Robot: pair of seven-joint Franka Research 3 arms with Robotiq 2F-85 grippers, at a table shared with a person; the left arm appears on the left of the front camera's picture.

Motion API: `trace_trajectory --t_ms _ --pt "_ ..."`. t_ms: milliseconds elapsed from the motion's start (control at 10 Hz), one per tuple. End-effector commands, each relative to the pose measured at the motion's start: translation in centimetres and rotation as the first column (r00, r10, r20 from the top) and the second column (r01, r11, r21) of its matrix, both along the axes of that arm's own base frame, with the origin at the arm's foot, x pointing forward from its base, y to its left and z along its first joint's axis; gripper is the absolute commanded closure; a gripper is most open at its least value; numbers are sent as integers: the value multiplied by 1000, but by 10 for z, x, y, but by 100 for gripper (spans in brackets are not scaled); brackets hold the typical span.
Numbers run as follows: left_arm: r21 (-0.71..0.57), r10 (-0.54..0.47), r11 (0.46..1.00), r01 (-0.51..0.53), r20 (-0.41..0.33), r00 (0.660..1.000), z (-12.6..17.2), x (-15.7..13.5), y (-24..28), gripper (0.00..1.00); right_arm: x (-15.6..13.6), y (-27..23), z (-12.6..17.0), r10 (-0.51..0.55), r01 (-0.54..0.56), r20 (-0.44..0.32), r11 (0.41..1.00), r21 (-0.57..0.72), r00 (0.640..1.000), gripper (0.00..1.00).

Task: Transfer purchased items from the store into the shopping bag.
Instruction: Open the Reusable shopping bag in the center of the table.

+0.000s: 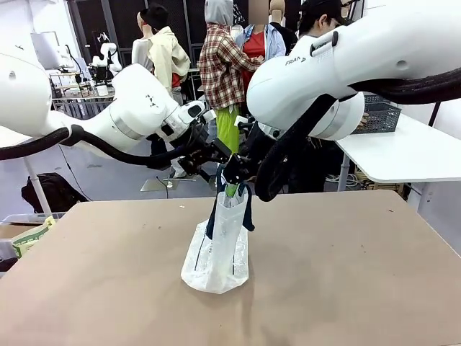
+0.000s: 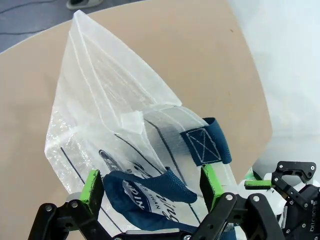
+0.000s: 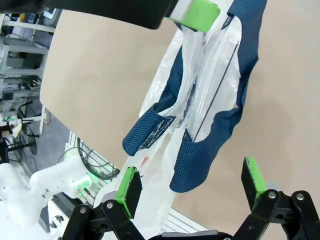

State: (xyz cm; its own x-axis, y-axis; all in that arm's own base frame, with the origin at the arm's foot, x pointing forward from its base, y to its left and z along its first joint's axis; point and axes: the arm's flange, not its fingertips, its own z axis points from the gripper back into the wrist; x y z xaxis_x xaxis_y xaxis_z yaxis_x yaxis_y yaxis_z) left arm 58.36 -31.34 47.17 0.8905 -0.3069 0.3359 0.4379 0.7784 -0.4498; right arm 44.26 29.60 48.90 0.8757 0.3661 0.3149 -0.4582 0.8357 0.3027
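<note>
Shopping bag (image 1: 216,256) upright at centre of tabletop (image 1: 374,281), bottom resting on it, top narrowing to peak. Navy handles (image 3: 240,70) hang loose at mouth. Left pincer (image 2: 151,184), reaching in from 10 o'clock, has fingers apart, straddling handle loop and bag rim; nothing clamped. Right pincer (image 3: 191,181), from 2 o'clock, fingers also apart around handle loop; same loop or other, hard to tell. Judgement: both wait at mouth to catch handles and spread bag, so goods can drop in. Mouth looks flat, nearly closed. Risk: thin plastic slips, bag tips.
</note>
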Motion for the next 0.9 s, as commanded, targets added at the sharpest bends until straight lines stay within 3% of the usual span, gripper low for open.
trace_trajectory --t_ms 0,100,200,500,600,800 --pt "68 22 997 -22 -11 1000 0 4 1 0 6 6 3 -15 15 2 999 -45 1000 3" --pt "79 17 997 -16 -10 1000 1 2 1 4 4 6 3 -11 11 -3 999 -50 1000 15" --pt "76 12 997 -11 -13 1000 1 1 2 19 2 7 3 -14 14 0 997 -73 1000 35" --pt "69 12 998 -11 -17 1000 -1 0 2 78 3 10 0 -6 5 -18 996 -86 1000 94" --pt "68 13 998 -11 -17 1000 -1 0 2 98 3 10 0 -3 2 -18 996 -87 1000 100" --pt "63 9 998 -8 -17 1000 -1 -3 3 100 4 10 0 -10 8 -17 995 -95 1000 100"
